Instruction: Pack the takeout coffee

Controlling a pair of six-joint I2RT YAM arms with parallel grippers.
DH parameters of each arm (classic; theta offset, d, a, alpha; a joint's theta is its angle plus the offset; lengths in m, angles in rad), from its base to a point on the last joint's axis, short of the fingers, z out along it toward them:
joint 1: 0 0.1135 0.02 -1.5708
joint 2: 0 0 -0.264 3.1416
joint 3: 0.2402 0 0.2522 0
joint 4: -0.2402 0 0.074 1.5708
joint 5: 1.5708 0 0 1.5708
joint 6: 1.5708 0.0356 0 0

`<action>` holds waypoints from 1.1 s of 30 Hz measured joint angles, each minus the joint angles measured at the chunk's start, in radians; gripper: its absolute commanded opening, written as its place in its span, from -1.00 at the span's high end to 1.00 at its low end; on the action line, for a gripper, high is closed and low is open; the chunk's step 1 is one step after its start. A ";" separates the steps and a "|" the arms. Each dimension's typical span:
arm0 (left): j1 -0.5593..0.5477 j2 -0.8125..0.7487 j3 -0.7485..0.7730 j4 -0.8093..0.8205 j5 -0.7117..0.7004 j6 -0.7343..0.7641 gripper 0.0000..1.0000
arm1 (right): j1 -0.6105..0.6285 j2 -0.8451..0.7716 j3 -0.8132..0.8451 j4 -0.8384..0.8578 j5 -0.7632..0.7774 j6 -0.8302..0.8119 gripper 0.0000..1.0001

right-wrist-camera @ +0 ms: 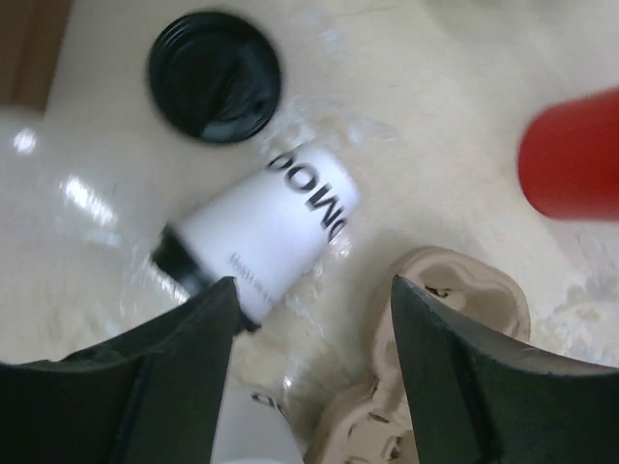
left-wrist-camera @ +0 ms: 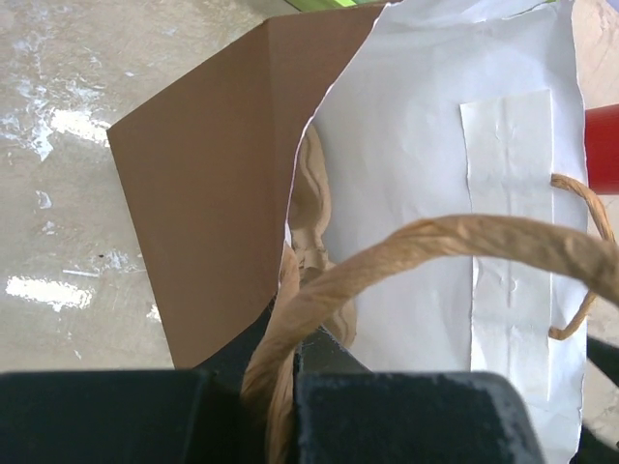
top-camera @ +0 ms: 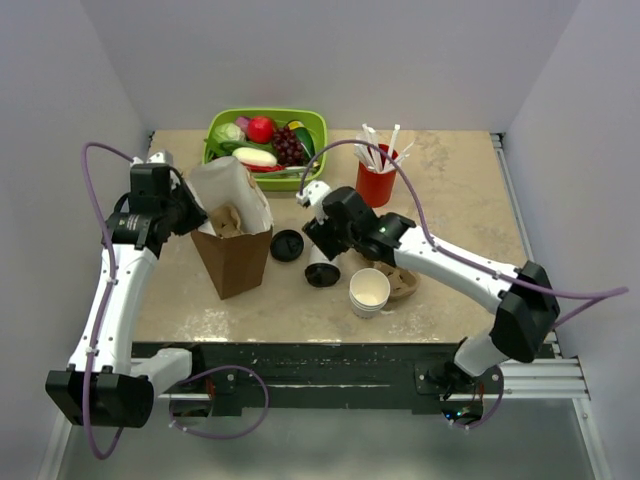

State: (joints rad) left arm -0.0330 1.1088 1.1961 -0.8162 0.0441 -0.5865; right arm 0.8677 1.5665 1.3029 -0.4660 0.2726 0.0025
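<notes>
On the bench [top-camera: 450, 200] in the top view, the takeout coffee [top-camera: 322, 272] lies tipped on its side just near of the right end effector [top-camera: 318, 245], between the loose black lid [top-camera: 287, 245] and the stack of cups [top-camera: 369, 292]; left end effector [top-camera: 192, 212] sits at the rim of the brown paper bag [top-camera: 232, 258]. Left wrist: it's clamped on the bag handle [left-wrist-camera: 435, 242], bag mouth open. Right wrist: fingers [right-wrist-camera: 174, 377] apart, gripping nothing, coffee loose on the bench just beyond them, cup carrier [right-wrist-camera: 455, 309] to its right.

we see a green basket [top-camera: 316, 120] of produce [top-camera: 262, 130] at the back of the table [top-camera: 450, 190], a red cup [top-camera: 376, 186] of white sticks [top-camera: 378, 145] beside it, and a loose black lid [top-camera: 287, 245] and a stack of white cups [top-camera: 369, 292] nearer the front.
</notes>
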 measured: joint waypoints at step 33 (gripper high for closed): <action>0.006 -0.066 -0.034 -0.012 -0.034 0.029 -0.06 | 0.018 0.129 -0.100 0.140 -0.370 -0.516 1.00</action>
State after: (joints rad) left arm -0.0265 1.0431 1.1625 -0.8284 0.0105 -0.5571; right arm 0.8852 1.6958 1.2030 -0.3260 -0.0975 -0.5137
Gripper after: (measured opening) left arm 0.466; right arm 0.042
